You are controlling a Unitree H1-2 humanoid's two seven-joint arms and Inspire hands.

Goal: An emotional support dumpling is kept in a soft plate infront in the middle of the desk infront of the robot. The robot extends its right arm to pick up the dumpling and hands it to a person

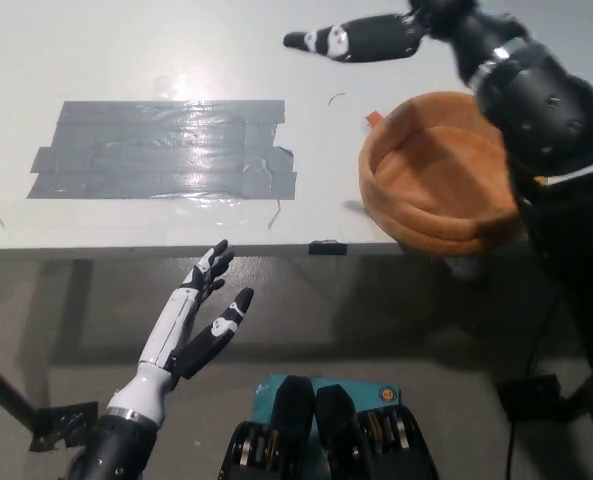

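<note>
A soft orange plate [431, 190], bowl-shaped with a thick padded rim and a small orange tab at its upper left edge, sits at the right of a smooth white desk [126, 50], its near side bulging over the desk's front edge. Its hollow shows only orange fabric; the dumpling appears nowhere in the head view, neither in the plate nor on the desk nor in either hand. Left of the plate lies a wide rectangle of grey tape [166, 150], laid in overlapping glossy strips (wrinkled, and catching the overhead light), with ragged corners on its right end. A small dark clip [327, 247] sits on the desk's front edge.

The black right hand [361, 40] is raised over the far part of the desk, above and left of the plate, its thumb pointing to picture left and its fingers out of view past the top edge, holding nothing. The black forearm runs back to the right across the plate's far rim, then bends down along the picture's right side.

The white left hand [204, 310] rests low before the desk's front edge, over the grey floor, palm turned inward, its black-tipped fingers spread apart and empty
</note>
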